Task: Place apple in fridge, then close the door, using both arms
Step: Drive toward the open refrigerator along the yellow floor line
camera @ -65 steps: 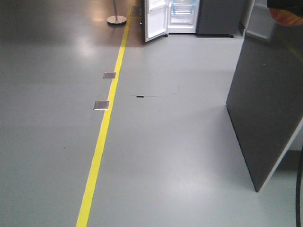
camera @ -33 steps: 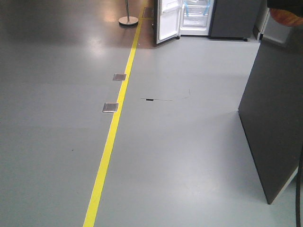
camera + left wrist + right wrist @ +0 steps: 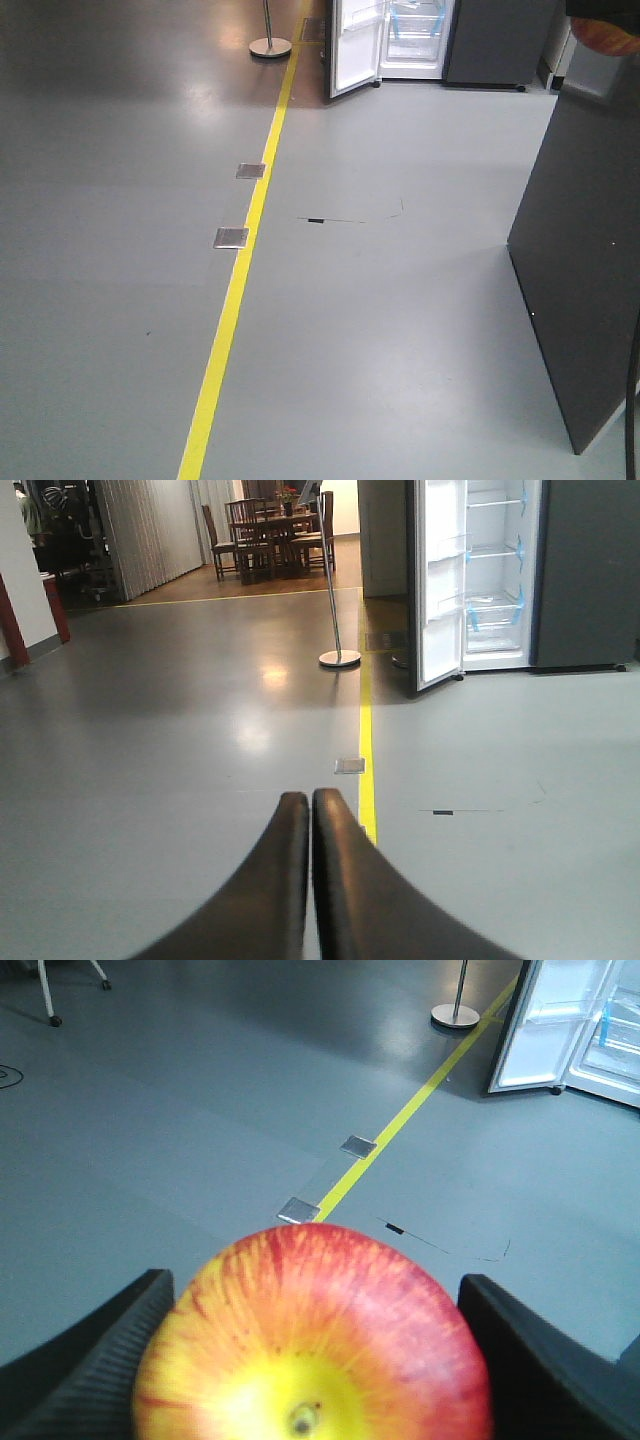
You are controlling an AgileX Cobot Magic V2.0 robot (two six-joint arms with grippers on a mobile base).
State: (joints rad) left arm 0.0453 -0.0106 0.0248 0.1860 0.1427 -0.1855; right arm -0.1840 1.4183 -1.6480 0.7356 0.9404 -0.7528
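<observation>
My right gripper (image 3: 315,1300) is shut on the apple (image 3: 315,1345), red with a yellow base, which fills the bottom of the right wrist view; a sliver of the apple (image 3: 608,35) shows at the top right of the front view. My left gripper (image 3: 308,800) is shut and empty, held above the floor. The fridge (image 3: 415,35) stands far ahead with its white inside showing; it also appears in the left wrist view (image 3: 495,575) and the right wrist view (image 3: 610,1020). Its door (image 3: 355,45) stands open to the left, as the left wrist view (image 3: 440,580) and right wrist view (image 3: 545,1025) also show.
A plain dark grey freestanding panel (image 3: 580,250) stands close on the right. A yellow floor line (image 3: 240,270) runs toward the fridge, with two metal floor plates (image 3: 231,238) beside it. A post on a round base (image 3: 270,45) stands left of the door. Chairs and a table (image 3: 270,530) are far back.
The whole view has shifted: the fridge, yellow line and floor plates moved right in the frame, then slightly nearer. The grey panel slid toward the right edge.
</observation>
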